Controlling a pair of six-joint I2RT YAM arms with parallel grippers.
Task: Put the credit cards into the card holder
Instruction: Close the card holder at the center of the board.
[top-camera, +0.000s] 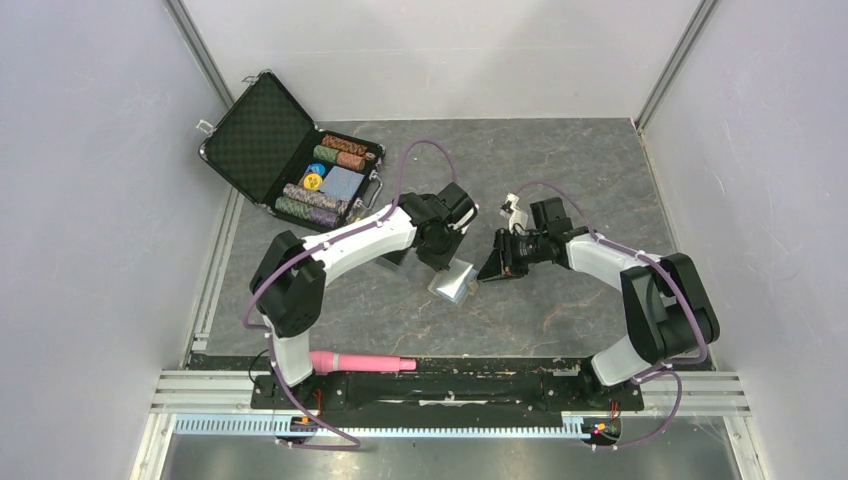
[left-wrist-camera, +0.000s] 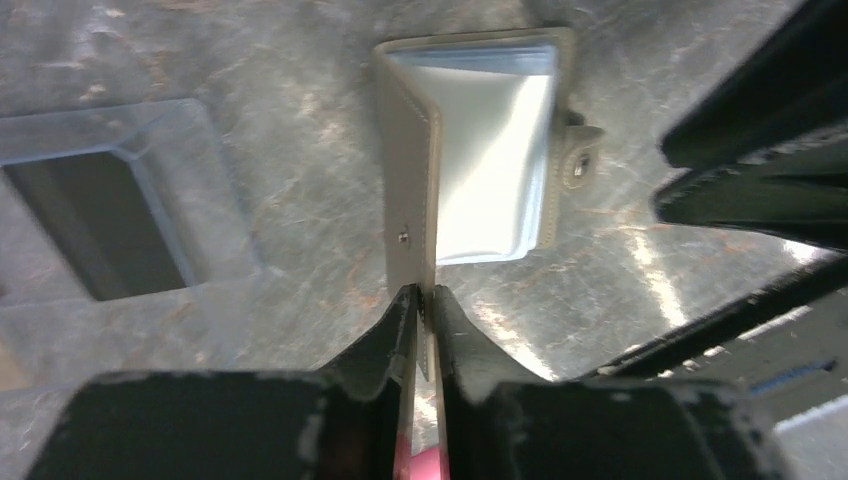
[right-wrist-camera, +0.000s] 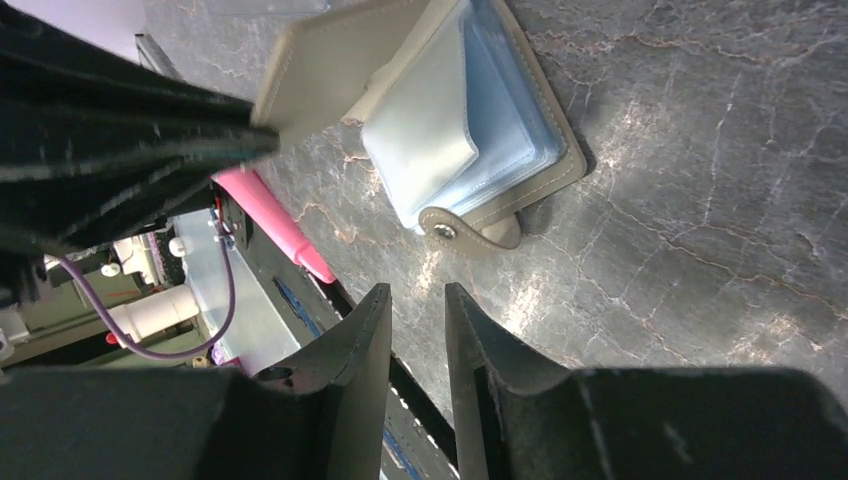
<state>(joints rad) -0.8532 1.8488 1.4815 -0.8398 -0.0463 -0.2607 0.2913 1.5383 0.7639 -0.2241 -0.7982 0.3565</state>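
Card holder (left-wrist-camera: 488, 150) open, tab facing R gripper (right-wrist-camera: 417, 296)

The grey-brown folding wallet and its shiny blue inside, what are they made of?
The taupe folding card holder looks like matte leather or imitation leather: pale stitching lines its edge. Its light blue inner pockets look like glossy soft plastic; they glare and ripple. The small round snap on its tab seems metal.

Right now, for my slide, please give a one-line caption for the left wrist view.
Left gripper pinches one cover of the open card holder, its pale blue inside exposed.
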